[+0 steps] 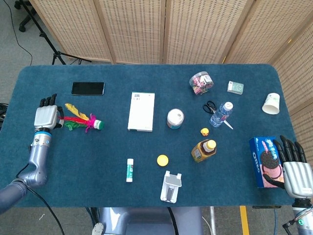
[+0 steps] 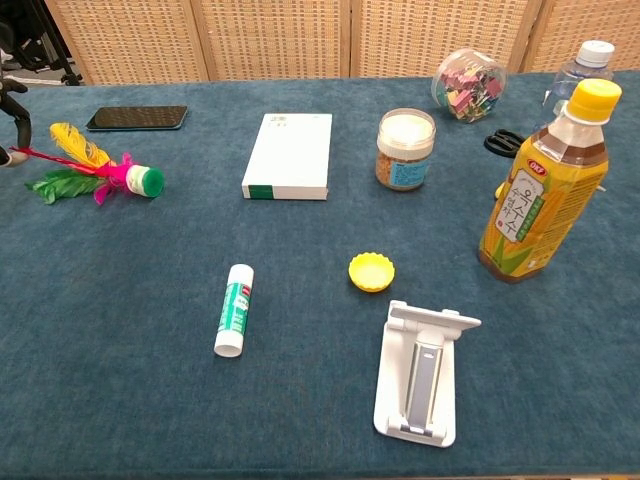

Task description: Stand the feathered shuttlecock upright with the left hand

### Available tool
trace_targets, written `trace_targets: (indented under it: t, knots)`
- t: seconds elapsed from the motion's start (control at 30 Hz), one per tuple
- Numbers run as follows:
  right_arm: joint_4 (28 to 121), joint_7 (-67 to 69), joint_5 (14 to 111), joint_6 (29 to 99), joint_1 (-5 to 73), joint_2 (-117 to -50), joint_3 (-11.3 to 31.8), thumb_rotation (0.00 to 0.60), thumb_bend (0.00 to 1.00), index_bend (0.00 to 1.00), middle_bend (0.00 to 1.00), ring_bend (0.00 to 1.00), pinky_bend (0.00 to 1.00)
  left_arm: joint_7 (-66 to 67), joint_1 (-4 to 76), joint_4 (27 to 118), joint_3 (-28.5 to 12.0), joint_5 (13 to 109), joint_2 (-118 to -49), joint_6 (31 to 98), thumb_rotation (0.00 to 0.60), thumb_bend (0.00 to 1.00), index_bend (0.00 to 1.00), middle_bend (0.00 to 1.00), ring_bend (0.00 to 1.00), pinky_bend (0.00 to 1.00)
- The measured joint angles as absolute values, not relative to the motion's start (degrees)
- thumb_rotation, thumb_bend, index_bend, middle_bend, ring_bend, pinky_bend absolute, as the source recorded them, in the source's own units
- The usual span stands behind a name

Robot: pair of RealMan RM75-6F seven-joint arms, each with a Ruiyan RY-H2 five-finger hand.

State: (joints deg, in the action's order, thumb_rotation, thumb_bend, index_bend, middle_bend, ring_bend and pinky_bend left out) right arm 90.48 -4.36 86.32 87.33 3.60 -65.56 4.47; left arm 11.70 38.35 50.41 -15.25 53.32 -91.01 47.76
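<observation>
The feathered shuttlecock [image 1: 80,120] lies on its side at the table's left, with yellow, red, pink and green feathers pointing left and its green-and-white base [image 2: 148,181] to the right. My left hand [image 1: 47,115] sits right at the feather tips, fingers apart, and I cannot tell whether it touches them. In the chest view only dark fingertips [image 2: 13,100] show at the left edge. My right hand [image 1: 293,171] hovers open at the near right corner, beside the Oreo box [image 1: 264,161].
A black phone [image 1: 88,88] lies behind the shuttlecock. A white box [image 1: 141,111], jar [image 1: 175,118], glue stick [image 1: 129,170], yellow cap [image 1: 162,159], phone stand [image 1: 171,186], juice bottle [image 1: 203,150], water bottle [image 1: 221,113], scissors [image 1: 210,106], clip jar [image 1: 201,82] and paper cup [image 1: 271,103] are spread across the table.
</observation>
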Motion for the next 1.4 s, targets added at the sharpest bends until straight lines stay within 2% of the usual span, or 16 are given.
trace_targets:
  t: [0.37, 1.0, 1.23, 1.4]
  knots:
    - [90.6, -4.2, 86.5, 87.6, 3.5, -65.5, 4.5, 0.6, 0.0, 0.0, 0.0, 0.0, 0.0, 12.3, 38.8, 54.4, -16.6, 54.6, -88.0, 50.6, 0.6, 0.43, 0.7, 0.0, 0.0, 0.0]
    - [90.7, -3.4, 87.0, 88.4, 3.2, -65.2, 4.6, 0.6, 0.0, 0.0, 0.0, 0.0, 0.0, 20.1, 40.5, 72.5, -19.8, 55.5, -79.2, 58.8, 0.6, 0.44, 0.72, 0.0, 0.0, 0.0]
    - [90.8, -3.2, 87.1, 88.5, 3.1, -65.1, 4.6, 0.6, 0.0, 0.0, 0.0, 0.0, 0.0, 21.8, 40.7, 76.5, -19.6, 56.5, -77.7, 60.9, 0.6, 0.44, 0.72, 0.0, 0.0, 0.0]
    - [90.8, -3.1, 87.2, 88.8, 3.1, -65.0, 4.7, 0.6, 0.0, 0.0, 0.0, 0.0, 0.0, 23.0, 40.6, 77.3, -18.0, 56.9, -77.6, 61.2, 0.6, 0.43, 0.72, 0.0, 0.0, 0.0]
